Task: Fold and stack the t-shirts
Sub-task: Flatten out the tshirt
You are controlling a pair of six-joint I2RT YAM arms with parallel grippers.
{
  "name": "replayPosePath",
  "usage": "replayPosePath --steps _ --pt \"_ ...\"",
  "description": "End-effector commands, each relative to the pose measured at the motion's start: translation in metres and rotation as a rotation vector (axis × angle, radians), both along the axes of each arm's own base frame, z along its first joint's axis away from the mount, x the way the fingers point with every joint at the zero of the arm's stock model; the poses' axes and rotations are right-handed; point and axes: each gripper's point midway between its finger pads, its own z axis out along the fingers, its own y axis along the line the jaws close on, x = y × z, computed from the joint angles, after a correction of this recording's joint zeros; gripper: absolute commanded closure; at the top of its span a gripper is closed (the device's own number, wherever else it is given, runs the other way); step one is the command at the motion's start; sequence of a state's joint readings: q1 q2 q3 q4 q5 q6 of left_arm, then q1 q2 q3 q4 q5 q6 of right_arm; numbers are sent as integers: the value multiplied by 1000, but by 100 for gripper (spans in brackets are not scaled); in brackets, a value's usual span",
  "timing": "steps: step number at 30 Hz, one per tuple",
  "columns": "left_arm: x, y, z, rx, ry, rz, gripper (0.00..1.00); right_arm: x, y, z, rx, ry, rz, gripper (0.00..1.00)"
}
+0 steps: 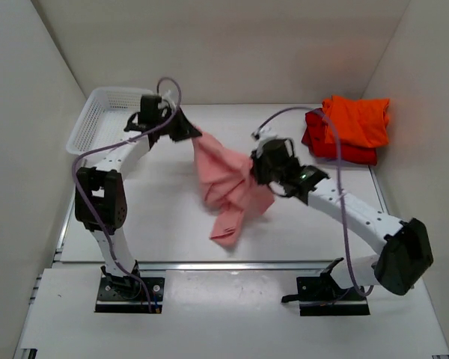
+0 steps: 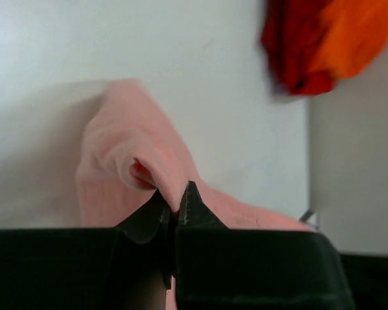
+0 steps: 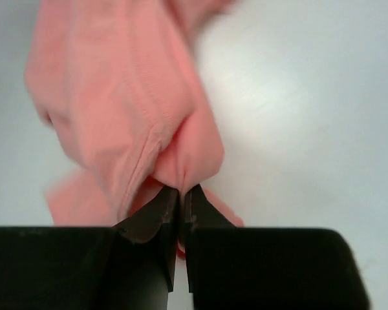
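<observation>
Three shirts; two grippers reaching inward.
Both clamp the lifted salmon-pink shirt [image 1: 224, 187], left gripper [image 1: 192, 134] and right gripper [image 1: 256, 169] at opposite ends; orange shirt [image 1: 358, 120] atop red shirt [image 1: 335, 148], right of it.

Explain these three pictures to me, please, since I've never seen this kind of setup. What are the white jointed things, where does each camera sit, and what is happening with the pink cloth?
The white jointed things are two robot arms, bolted at the near edge of a table. The wide picture looks down from above and behind them. The other two pictures come from a camera on each wrist, so the black fingers at the bottom of each are that arm's own. The left gripper and the right gripper are each shut on a pinch of the same salmon-pink t-shirt, which hangs bunched between them. At the far right an orange t-shirt lies on top of a red t-shirt. A white mesh basket sits at the far left.
</observation>
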State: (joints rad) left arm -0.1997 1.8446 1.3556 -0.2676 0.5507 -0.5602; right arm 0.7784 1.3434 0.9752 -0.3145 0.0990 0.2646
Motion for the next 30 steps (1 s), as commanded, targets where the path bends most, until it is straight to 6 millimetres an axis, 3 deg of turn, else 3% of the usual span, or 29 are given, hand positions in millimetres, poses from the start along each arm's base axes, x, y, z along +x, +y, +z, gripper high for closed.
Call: replayPosePath --steps 1,2,3,5,6,7,8,9,11,12,13,14,15,16,18,19,21,23,24,25,26,27,28,29,30 --pt "29 -27 162 -203 -283 -68 100 70 -79 140 -63 -374 -205 100" --pt "27 -32 177 -227 -295 -82 100 72 -87 174 -42 -437 -221 100" --pt "26 -35 206 -234 -353 -85 100 74 -96 203 -4 -477 -240 100" --pt "24 -30 229 -232 -409 -76 100 70 -99 228 9 -515 -214 100" --pt "21 -27 232 -227 -417 -66 100 65 -94 231 20 -505 -187 100" --pt "24 -18 220 -215 -400 -38 100 56 -82 232 41 -493 -148 100" --pt "24 -10 217 -212 -394 -21 100 52 -74 220 52 -446 -132 100" --pt "29 3 193 -204 -353 8 99 40 -60 214 61 -424 -88 100" --pt "32 23 150 -228 -263 40 80 16 -28 174 72 -319 -15 100" --pt "35 35 140 -242 -234 53 62 -4 -2 149 74 -264 68 100" --pt "38 48 129 -245 -217 79 53 -25 23 138 120 -217 130 100" --pt "37 56 114 -282 -164 74 41 -63 68 90 157 -97 286 97" --pt "44 79 111 -291 -168 114 35 -83 83 80 160 -63 340 81" --pt "41 79 113 -302 -166 98 35 -88 93 61 136 -36 353 57" --pt "36 87 109 -298 -150 93 33 -98 107 45 112 -8 382 33" --pt "27 86 105 -281 -137 74 33 -95 107 39 108 -5 378 23" --pt "9 84 88 -245 -89 54 33 -78 100 41 124 -16 334 18" --pt "-36 75 59 -194 -14 30 33 -60 82 41 127 -47 255 18" --pt "-51 64 53 -176 -2 4 33 -40 67 37 121 -49 183 18" --pt "-84 47 34 -131 43 -30 32 -24 45 36 126 -52 111 18" --pt "-111 46 14 -86 85 -29 33 -19 33 35 143 -45 75 18" --pt "-129 35 13 -45 66 -53 32 0 9 25 142 -29 -9 19" --pt "-159 26 -15 -15 141 -85 32 18 -15 26 164 -32 -77 18" --pt "-184 25 -30 -2 185 -85 33 20 -23 23 196 -4 -94 18" --pt "-201 17 -32 -5 198 -103 31 35 -45 20 204 -9 -156 19"
